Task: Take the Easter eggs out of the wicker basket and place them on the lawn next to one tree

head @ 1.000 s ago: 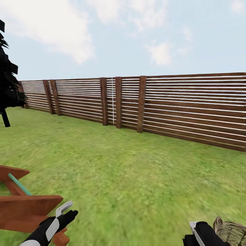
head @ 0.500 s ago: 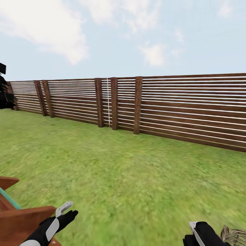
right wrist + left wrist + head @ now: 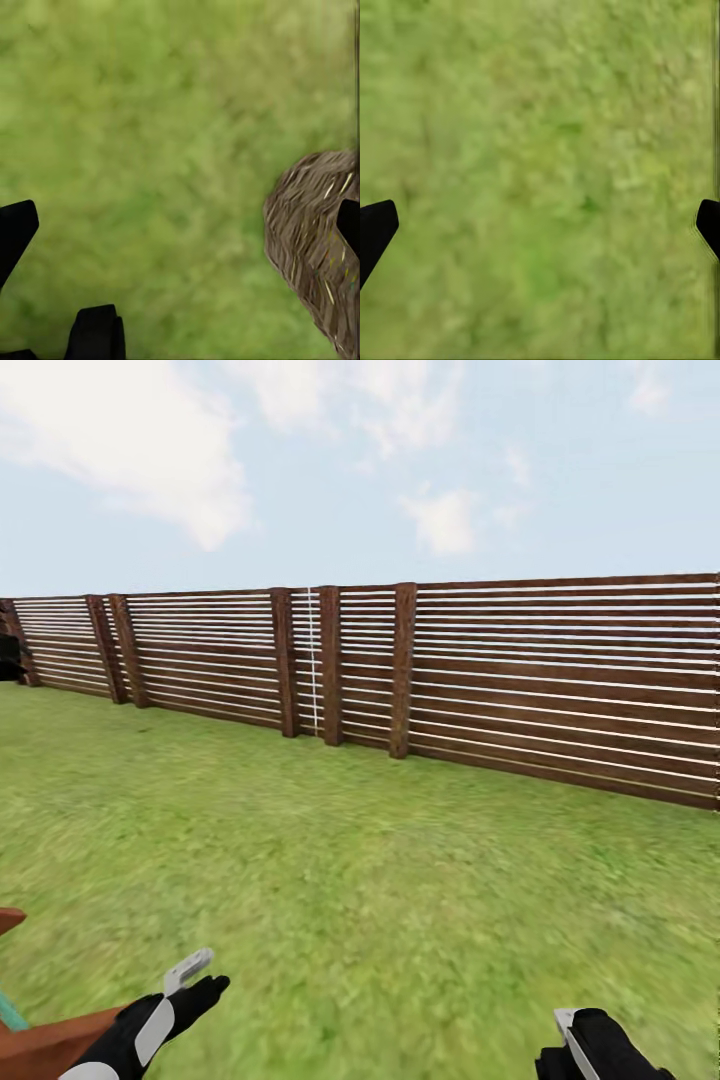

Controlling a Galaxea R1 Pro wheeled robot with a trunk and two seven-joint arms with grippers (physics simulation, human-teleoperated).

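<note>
**Fence and sky fill the far side**

And there's the fence (image 3: 520, 680), dark brown slats laid flat with bright gaps between, running right across the head view and angling away to the left. Thick posts (image 3: 402, 670) break it up, three of them bunched near the middle, with a thin white upright line (image 3: 312, 660) between two. Above, pale blue sky (image 3: 600, 470), soft clouds (image 3: 130, 440) drifting at the upper left. Down in the bottom-left corner, a reddish-brown plank (image 3: 45, 1045) pokes in, a teal strip (image 3: 10, 1012) just above it. Far left, a black shape (image 3: 8, 658) sits against the fence, too cut off to identify.
</note>
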